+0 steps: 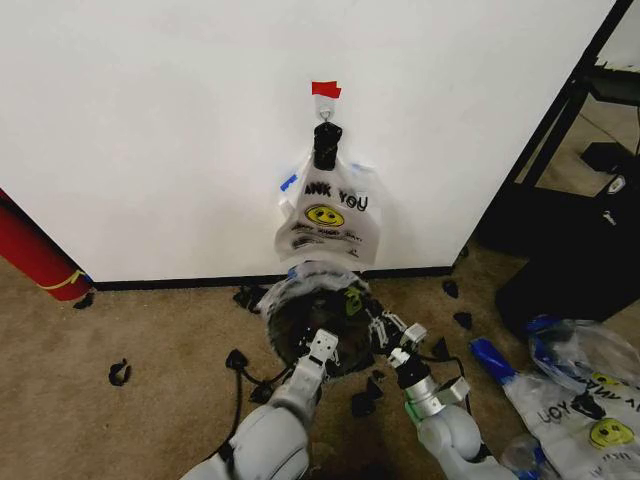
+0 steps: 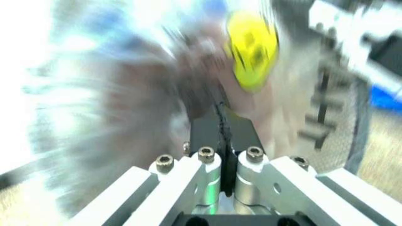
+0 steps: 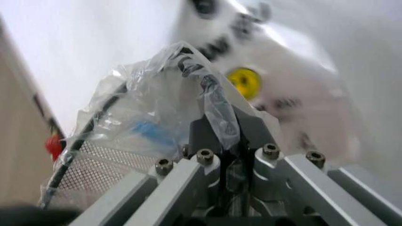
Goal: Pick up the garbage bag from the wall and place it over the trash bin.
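Both my grippers, left gripper [image 1: 322,345] and right gripper [image 1: 392,350], pinch garbage bag [image 3: 157,108] over trash bin [image 1: 300,335], lower centre; film may tear or slip.

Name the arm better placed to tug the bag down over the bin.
Probably right: the right tool pinches the thin see-through plastic bag at the black wire-mesh bin; the left tool shows no clear hold.

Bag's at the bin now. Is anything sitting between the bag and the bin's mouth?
Nothing visible does. The garbage bag already drapes over the trash bin rim, with the right gripper shut on its film and the left gripper at the near rim. The clipped bunch of bags hangs on the wall above.
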You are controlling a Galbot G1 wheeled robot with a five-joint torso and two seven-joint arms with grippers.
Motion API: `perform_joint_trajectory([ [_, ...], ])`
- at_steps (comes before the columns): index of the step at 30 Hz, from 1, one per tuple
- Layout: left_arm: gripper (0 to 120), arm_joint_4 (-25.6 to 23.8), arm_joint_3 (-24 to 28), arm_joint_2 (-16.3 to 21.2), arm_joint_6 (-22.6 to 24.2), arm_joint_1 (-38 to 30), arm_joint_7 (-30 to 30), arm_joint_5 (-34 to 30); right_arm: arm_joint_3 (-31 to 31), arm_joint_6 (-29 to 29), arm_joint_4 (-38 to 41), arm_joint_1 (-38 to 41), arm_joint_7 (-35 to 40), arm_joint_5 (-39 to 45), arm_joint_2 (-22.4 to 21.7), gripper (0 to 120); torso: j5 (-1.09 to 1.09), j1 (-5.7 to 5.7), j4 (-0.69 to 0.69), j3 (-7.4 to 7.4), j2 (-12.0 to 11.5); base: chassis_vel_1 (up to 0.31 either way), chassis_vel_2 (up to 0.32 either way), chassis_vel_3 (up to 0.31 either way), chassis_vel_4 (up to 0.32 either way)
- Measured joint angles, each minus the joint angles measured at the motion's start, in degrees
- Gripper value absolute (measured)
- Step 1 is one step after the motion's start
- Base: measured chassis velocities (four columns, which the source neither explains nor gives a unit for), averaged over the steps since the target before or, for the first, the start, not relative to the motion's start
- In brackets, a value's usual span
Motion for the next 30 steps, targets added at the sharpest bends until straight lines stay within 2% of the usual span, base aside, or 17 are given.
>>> perform_joint_trajectory([
  [1, 0, 0.00, 0.00, 0.00, 0.00, 0.00, 0.00, 0.00, 0.00, 0.00, 0.00, 0.00, 0.00, 0.00, 0.00, 1, 0.00, 0.00, 0.00, 0.00, 0.00, 0.000, 0.000, 0.000, 0.000],
  [4, 1, -5.46, -4.93, 2.25, -1.57, 2.44, 3.98, -2.05, 0.80, -6.00, 0.88, -0.69, 0.77, 13.22, -1.64, 1, 0.00, 0.00, 0.00, 0.00, 0.00, 0.000, 0.000, 0.000, 0.000],
  [6, 10, -8.92, -7.78, 3.41, -3.00, 3.51, 7.24, -3.58, 1.71, -9.16, 1.14, -0.98, 2.04, 21.21, -2.32, 1, 0.00, 0.00, -0.01, 0.00, 0.00, 0.000, 0.000, 0.000, 0.000],
  [12, 29, -13.09, -12.32, 3.88, -4.31, 4.02, 10.31, -4.23, 3.39, -11.48, 0.76, -1.25, 3.70, 30.74, -2.36, 1, 0.00, 0.00, -0.01, 0.00, 0.00, 0.000, 0.000, 0.000, 0.000],
  [15, 43, -12.29, -14.01, 4.40, -2.48, 4.44, 9.44, -1.78, 4.19, -12.17, 2.08, -1.69, 4.20, 36.10, -1.83, 1, 0.00, 0.00, -0.01, -0.01, 0.00, 0.000, 0.000, 0.000, 0.000],
  [17, 46, -11.52, -14.07, 4.77, -1.61, 5.05, 9.02, -1.26, 4.59, -12.23, 2.43, -1.83, 4.27, 37.62, -1.60, 1, -0.01, 0.00, 0.00, 0.00, 0.00, 0.000, 0.000, 0.000, 0.000],
  [20, 59, -9.69, -12.61, 4.84, -0.98, 6.76, 7.10, -1.36, 5.69, -12.89, 3.39, -2.41, 4.33, 40.72, -0.92, 1, -0.01, 0.00, 0.00, 0.00, 0.00, 0.000, 0.000, 0.000, 0.000],
  [24, 76, -8.67, -11.01, 3.17, -1.03, 7.66, 6.24, -5.33, 6.61, -13.60, 3.83, -3.31, 2.51, 42.78, -0.22, 1, 0.00, 0.00, 0.00, 0.00, 0.00, 0.000, 0.000, 0.000, 0.000],
  [25, 76, -8.67, -11.01, 3.17, -1.03, 7.66, 6.24, -5.33, 6.61, -13.60, 3.83, -3.31, 2.51, 42.78, -0.22, 1, 0.00, 0.00, 0.00, 0.00, 0.00, 0.000, 0.000, 0.000, 0.000],
  [30, 95, -8.38, -10.52, 2.14, -1.02, 6.85, 6.15, -9.25, 6.74, -13.97, 3.93, -3.97, 0.31, 42.60, 0.22, 1, 0.00, 0.00, 0.00, -0.01, 0.00, 0.000, 0.000, 0.000, 0.000],
])
